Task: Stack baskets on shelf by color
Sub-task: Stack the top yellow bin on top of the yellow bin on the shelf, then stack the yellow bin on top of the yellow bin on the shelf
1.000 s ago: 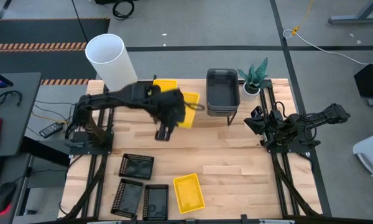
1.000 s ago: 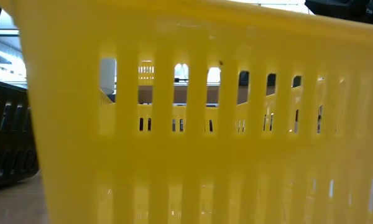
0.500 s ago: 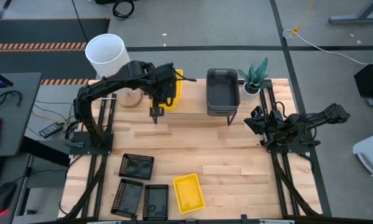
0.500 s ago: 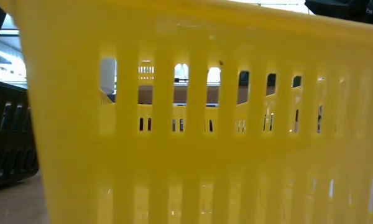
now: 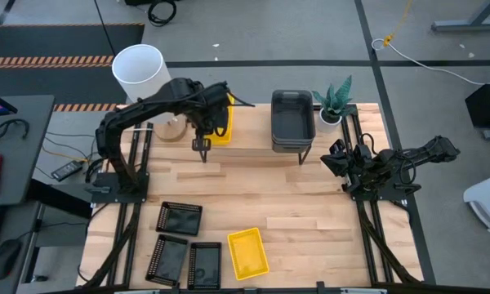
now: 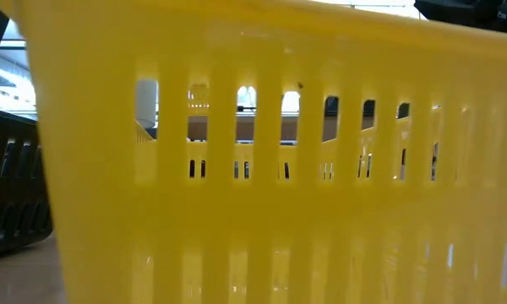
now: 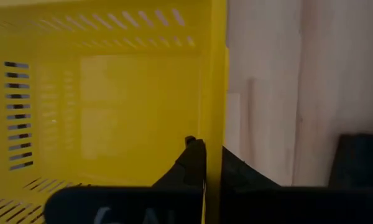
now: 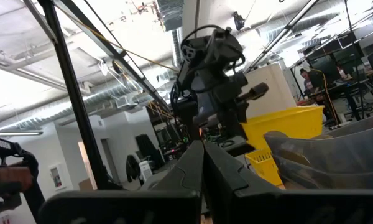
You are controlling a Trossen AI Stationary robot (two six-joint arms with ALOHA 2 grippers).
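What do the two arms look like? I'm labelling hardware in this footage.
Both are dark, nearly black jointed arms on black frame bases. The left arm shows thin dark cabling looping near its wrist. The right arm has chunky black joints. The jaws are two flat, tapering dark fingers.

No text, label, brand or number can be read in any of the views. Blurred light marks show on the dark bar in the left wrist view, but they cannot be made out.
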